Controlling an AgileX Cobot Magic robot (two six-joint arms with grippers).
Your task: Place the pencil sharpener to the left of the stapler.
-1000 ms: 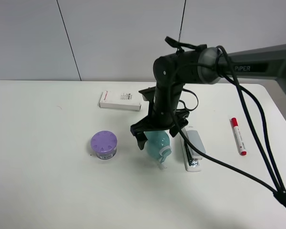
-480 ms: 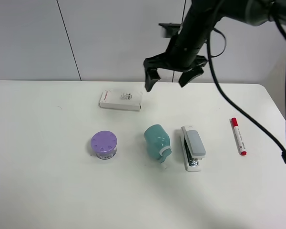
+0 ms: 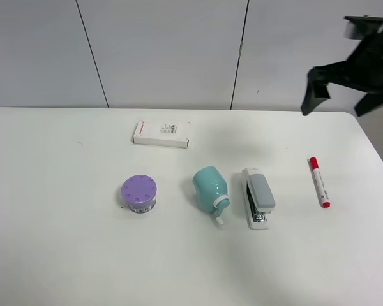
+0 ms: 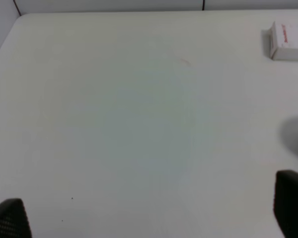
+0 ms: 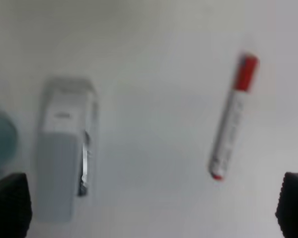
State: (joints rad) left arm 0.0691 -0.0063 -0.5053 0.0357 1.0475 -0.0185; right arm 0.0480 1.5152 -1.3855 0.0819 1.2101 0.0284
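From the high camera, the right gripper (image 3: 345,95) hangs spread wide and empty above the table's (image 3: 64,242) far right edge. The sharpener (image 3: 210,190) lies well below and left of it, just beside the stapler's (image 3: 258,197) left side; the marker (image 3: 318,182) lies nearer the gripper.

The left wrist view shows the left gripper (image 4: 149,218) open, holding nothing, over bare table, a white box (image 4: 289,41) well off.

The blurred right wrist view shows both fingertips (image 5: 10,203) far apart, with stapler (image 5: 64,168) and marker (image 5: 232,116) between them, below.

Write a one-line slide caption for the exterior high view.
Pencil sharpener lies left of the stapler; open right gripper raised clear.
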